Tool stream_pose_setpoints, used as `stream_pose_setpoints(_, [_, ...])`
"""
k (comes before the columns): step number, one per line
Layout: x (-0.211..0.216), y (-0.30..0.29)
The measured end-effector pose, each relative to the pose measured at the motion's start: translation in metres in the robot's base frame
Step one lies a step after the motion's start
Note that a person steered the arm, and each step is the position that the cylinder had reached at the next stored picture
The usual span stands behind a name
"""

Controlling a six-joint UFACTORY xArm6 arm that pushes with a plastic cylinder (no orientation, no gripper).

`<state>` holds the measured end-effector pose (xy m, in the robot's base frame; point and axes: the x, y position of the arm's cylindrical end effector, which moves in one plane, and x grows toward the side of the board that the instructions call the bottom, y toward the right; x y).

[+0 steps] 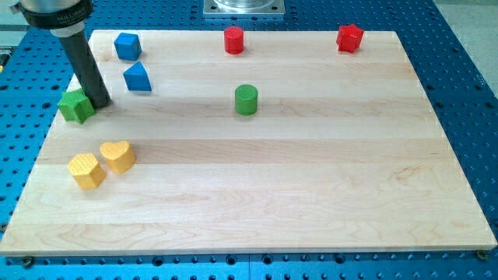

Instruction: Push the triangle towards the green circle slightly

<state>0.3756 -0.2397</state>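
The blue triangle block (137, 78) lies near the board's upper left. The green circle (246, 99) stands to its right, near the middle of the board's upper half. My tip (101, 103) is down on the board, to the lower left of the triangle and just right of a green star block (76, 105), close to it or touching it. There is a small gap between my tip and the triangle.
A blue cube (127, 46) sits above the triangle. A red cylinder (233, 40) and a red star (350, 38) lie along the top edge. A yellow hexagon (85, 171) and a yellow heart (118, 156) sit at the lower left. The wooden board (311, 179) lies on a blue perforated table.
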Motion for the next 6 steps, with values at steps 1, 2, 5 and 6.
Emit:
stream_pose_setpoints(1, [-0.035, 0.004])
stream_pose_setpoints(2, [-0.045, 0.001])
stream_pose_setpoints(5, [0.034, 0.087])
stream_pose_setpoints(6, [0.079, 0.079])
